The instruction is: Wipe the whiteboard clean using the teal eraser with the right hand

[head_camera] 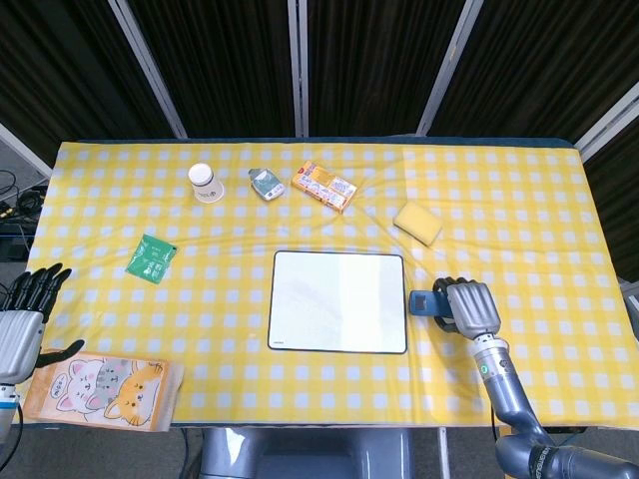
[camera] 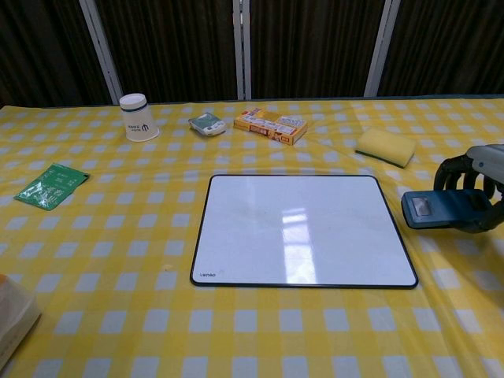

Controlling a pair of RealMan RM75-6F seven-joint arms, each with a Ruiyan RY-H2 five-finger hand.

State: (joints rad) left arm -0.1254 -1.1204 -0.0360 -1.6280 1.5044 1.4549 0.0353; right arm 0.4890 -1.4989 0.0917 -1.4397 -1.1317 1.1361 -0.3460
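The whiteboard (head_camera: 337,301) (camera: 299,228) lies flat at the table's front centre, its white surface free of marks. My right hand (head_camera: 471,307) (camera: 476,192) grips the teal eraser (head_camera: 426,303) (camera: 435,210), which sticks out to the left of the hand. Eraser and hand are off the board, just past its right edge, low over the cloth. My left hand (head_camera: 22,321) hangs at the table's front left corner with its fingers spread and nothing in them; the chest view does not show it.
A yellow sponge (head_camera: 417,223) (camera: 384,146) lies behind my right hand. Along the back stand a paper cup (head_camera: 206,184), a small pouch (head_camera: 265,184) and an orange box (head_camera: 324,186). A green packet (head_camera: 152,258) and a cat-print bag (head_camera: 100,387) lie at the left.
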